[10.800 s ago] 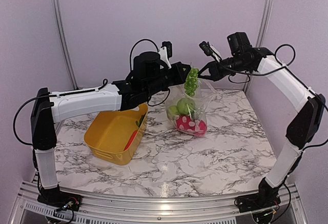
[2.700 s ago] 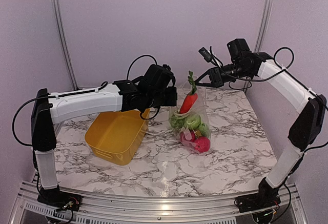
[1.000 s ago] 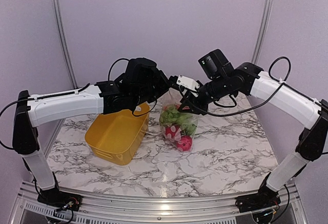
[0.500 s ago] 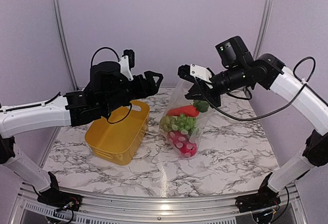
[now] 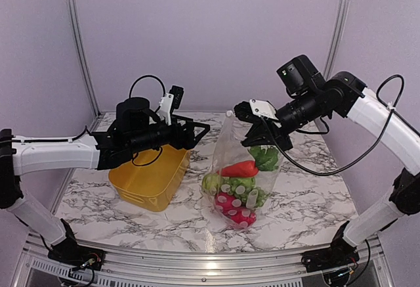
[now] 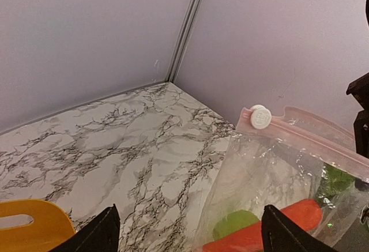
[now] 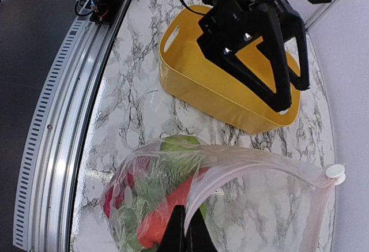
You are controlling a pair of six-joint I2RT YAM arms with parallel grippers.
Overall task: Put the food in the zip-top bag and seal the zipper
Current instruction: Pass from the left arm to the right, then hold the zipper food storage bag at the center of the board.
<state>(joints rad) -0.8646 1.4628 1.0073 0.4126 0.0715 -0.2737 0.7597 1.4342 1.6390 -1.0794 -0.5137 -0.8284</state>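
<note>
Clear zip-top bag [image 5: 231, 146] hangs from the right hand [image 5: 251, 131], its bottom on the marble surface [image 5: 315, 188], with the food [image 5: 239, 192] inside. The left hand [image 5: 200, 136] is spread wide above the yellow bin [image 5: 144, 182], apart from the bag. Left wrist: parted fingers [image 6: 101, 234] face the pink zipper [image 6: 314, 142]. Right wrist: fingers [image 7: 180, 229] are pinched on the bag's mouth edge.

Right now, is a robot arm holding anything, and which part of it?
The jaws of the right gripper pinch the zip-top bag by its pink zipper strip. The left gripper holds nothing, jaws open.
</note>
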